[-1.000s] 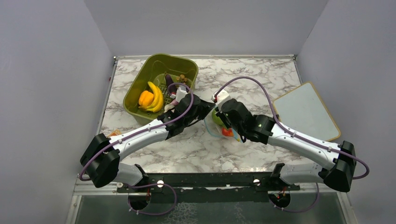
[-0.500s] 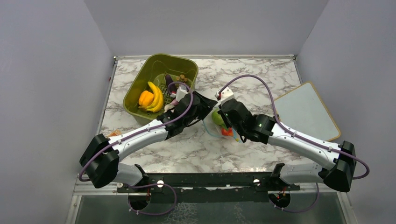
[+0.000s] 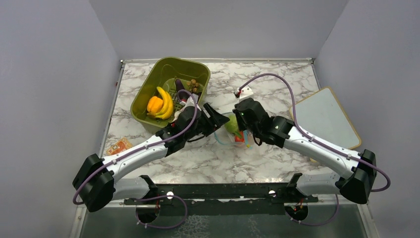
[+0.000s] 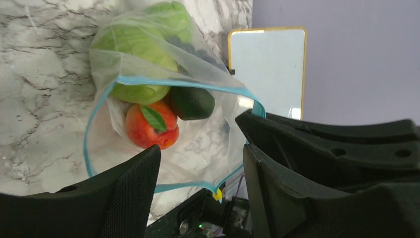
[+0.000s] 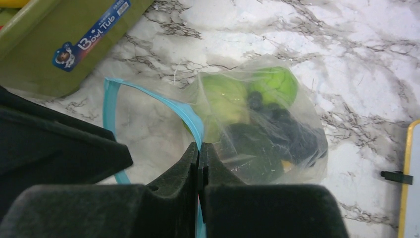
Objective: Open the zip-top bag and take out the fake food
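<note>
The zip-top bag point(image 3: 232, 133) lies on the marble between my two grippers, its teal-rimmed mouth point(image 4: 148, 82) gaping wide toward the left wrist camera. Fake food lies inside: a light green round piece point(image 4: 141, 54), a red-orange fruit point(image 4: 148, 126) and a dark green piece point(image 4: 192, 102). The right wrist view shows green rounds point(image 5: 223, 99) and dark pieces point(image 5: 292, 134) through the plastic point(image 5: 307, 163). My left gripper point(image 4: 200, 173) stands open just outside the mouth, holding nothing. My right gripper point(image 5: 200, 156) is shut on the bag's teal zipper strip point(image 5: 185, 114).
An olive-green tub point(image 3: 148, 89) at the back left holds a banana bunch point(image 3: 166, 101), an orange pepper point(image 3: 154, 104) and a dark purple piece point(image 3: 178, 85). A white board with a yellow rim point(image 3: 324, 119) lies at the right. A small orange card point(image 3: 118, 146) lies at the left.
My left gripper has opened, let go of the bag's edge and drawn back toward the near left. The right gripper has shut on the zipper strip and the bag's mouth now gapes.
</note>
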